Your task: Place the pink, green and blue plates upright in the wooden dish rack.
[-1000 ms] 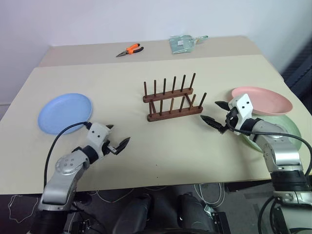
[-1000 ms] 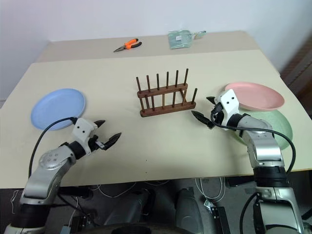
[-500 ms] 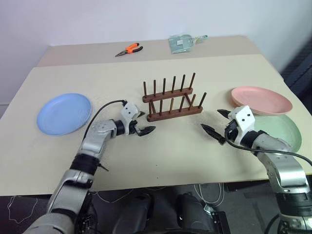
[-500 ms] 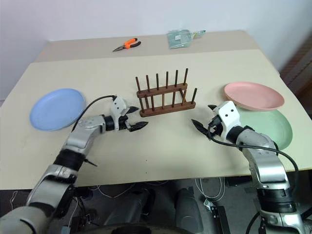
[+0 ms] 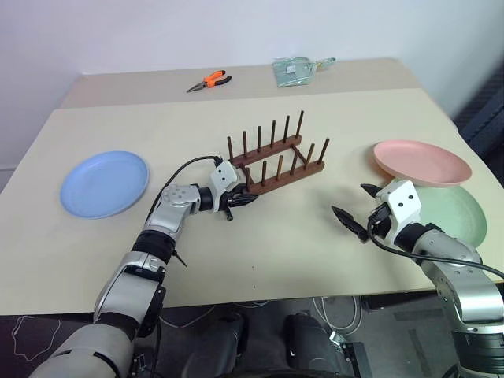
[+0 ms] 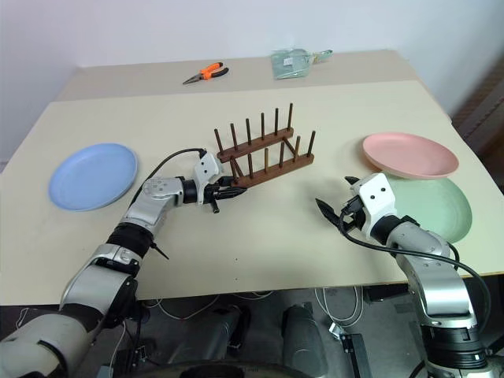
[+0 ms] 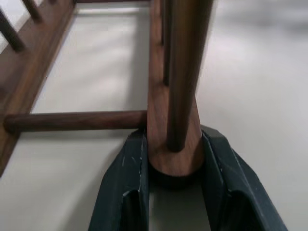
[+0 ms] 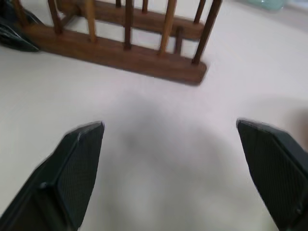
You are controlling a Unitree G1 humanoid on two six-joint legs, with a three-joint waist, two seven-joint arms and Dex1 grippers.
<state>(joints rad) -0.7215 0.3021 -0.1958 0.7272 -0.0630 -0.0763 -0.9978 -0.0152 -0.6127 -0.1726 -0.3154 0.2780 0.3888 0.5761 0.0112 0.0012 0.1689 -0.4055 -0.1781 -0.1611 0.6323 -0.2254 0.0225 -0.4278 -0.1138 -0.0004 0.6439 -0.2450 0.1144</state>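
Observation:
The wooden dish rack (image 5: pixel 276 161) stands mid-table, skewed, its left end nearer to me. My left gripper (image 5: pixel 240 198) is shut on the rounded left end of the rack's near rail (image 7: pixel 174 159), one finger on each side of it, just below the first peg. My right gripper (image 5: pixel 352 201) hovers open and empty to the right of the rack, with the rack (image 8: pixel 125 55) ahead of it. The blue plate (image 5: pixel 104 183) lies flat at the far left. On the right, the pink plate (image 5: pixel 421 161) overlaps the green plate (image 5: pixel 465 211).
Orange-handled pliers (image 5: pixel 209 79) and a clear plastic bag (image 5: pixel 295 71) lie on the far strip of the table. Bare beige tabletop (image 5: pixel 283 236) spreads between the rack and the near edge.
My left arm reached right to the rack and its gripper closed on the near rail's end. The rack has swung, its right end going farther back. My right gripper drew back towards me.

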